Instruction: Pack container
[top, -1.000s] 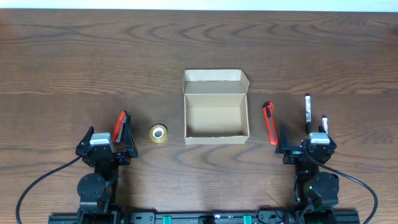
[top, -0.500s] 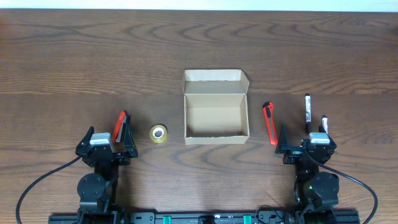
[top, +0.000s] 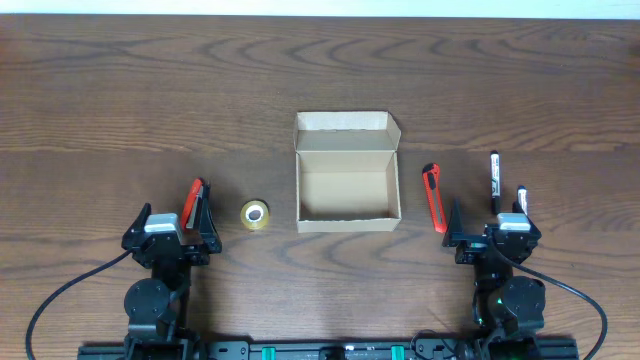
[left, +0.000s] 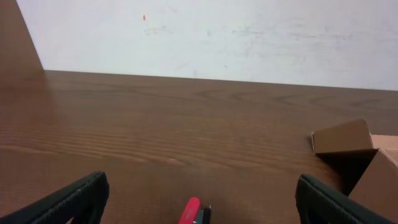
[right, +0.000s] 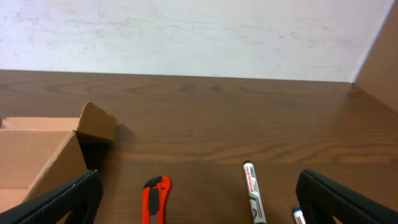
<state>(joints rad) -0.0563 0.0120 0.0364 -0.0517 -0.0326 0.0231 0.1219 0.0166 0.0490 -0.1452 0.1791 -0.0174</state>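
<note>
2 arms folded low at near edge, wrists pointing 12 o'clock. Left gripper (top: 175, 213) jaws spread wide, holding nothing; right gripper (top: 487, 215) same. Container (top: 346, 192) mid-table, open, empty, lid flap at its 12 o'clock side; body long axis 9-3. Lies 2 o'clock from left gripper, 10 o'clock from right gripper; right judged nearer.

The left gripper (left: 200, 183) is seen spread wide, its fingers at the lower corners. A red tool (left: 191, 211) is framed between them at bottom centre; the box (left: 343, 137) is cropped at the right.
</note>
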